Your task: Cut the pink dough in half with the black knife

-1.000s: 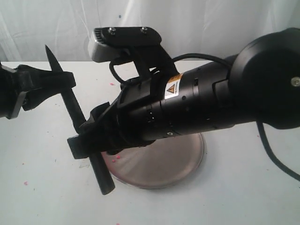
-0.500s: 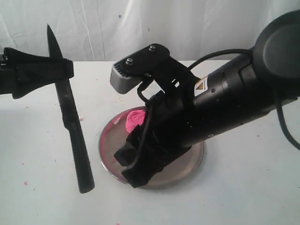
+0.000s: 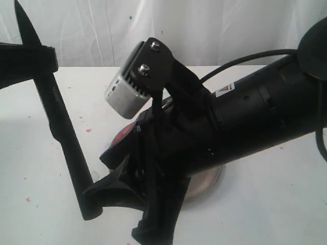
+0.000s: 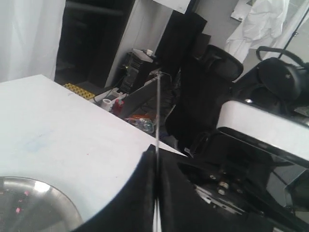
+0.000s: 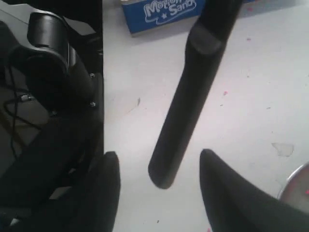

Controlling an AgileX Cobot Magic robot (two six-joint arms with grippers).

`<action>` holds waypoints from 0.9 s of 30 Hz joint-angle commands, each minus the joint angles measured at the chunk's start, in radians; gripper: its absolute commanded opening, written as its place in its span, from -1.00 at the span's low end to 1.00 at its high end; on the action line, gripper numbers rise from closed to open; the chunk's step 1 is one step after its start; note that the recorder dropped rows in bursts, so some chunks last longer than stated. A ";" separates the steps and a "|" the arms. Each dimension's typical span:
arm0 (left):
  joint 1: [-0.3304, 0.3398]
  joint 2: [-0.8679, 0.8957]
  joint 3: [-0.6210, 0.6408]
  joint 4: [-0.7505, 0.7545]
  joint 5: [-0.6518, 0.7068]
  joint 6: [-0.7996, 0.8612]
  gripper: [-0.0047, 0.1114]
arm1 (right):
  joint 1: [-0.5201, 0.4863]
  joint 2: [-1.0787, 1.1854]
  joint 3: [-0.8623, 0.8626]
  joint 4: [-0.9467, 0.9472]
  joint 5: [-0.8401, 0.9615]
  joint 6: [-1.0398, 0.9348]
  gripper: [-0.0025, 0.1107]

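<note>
Knife: the black knife (image 3: 59,120) hangs tilted above the white table (image 3: 265,204), point up toward the upper left corner of the exterior view, handle end well above the tabletop beside the plate.
Left claw: the left gripper (image 3: 38,58) is closed on the knife's blade around its middle; in the left wrist view the thin blade edge (image 4: 157,145) rises straight out from between the two dark fingers (image 4: 137,193), pinched tight.
Right claw: the right gripper (image 5: 159,169) is part open, holding nothing; its two fingers (image 5: 104,183) sit either side of the knife handle's (image 5: 186,96) rounded butt, with clear gaps, not touching it. In the exterior view this gripper (image 3: 133,204) points left toward the knife handle, right by the handle end.
Dough: the pink dough cannot be made out; the right arm (image 3: 245,127) covers most of the plate where only a reddish sliver shows at the arm's edge.
Plate: the steel plate (image 3: 204,178) lies on the table under the right arm, only a strip of rim visible; its rim (image 4: 43,193) also shows in the left wrist view.
Crumbs: tiny pink crumbs (image 3: 88,130) dot the table.
Box: a blue printed box (image 5: 159,12) lies on the table beyond the knife in the right wrist view.
</note>
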 commanded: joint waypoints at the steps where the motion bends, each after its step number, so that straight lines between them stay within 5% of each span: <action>1: 0.002 -0.004 -0.005 -0.044 0.062 0.013 -0.92 | -0.008 -0.001 0.020 0.040 -0.073 -0.060 -0.12; 17: 0.002 -0.004 -0.005 -0.077 0.078 0.015 -0.92 | -0.006 0.092 0.020 0.300 -0.049 -0.262 -0.13; 27: 0.002 -0.004 -0.005 -0.077 0.078 0.029 -0.92 | -0.006 0.103 0.020 0.306 -0.055 -0.271 -0.51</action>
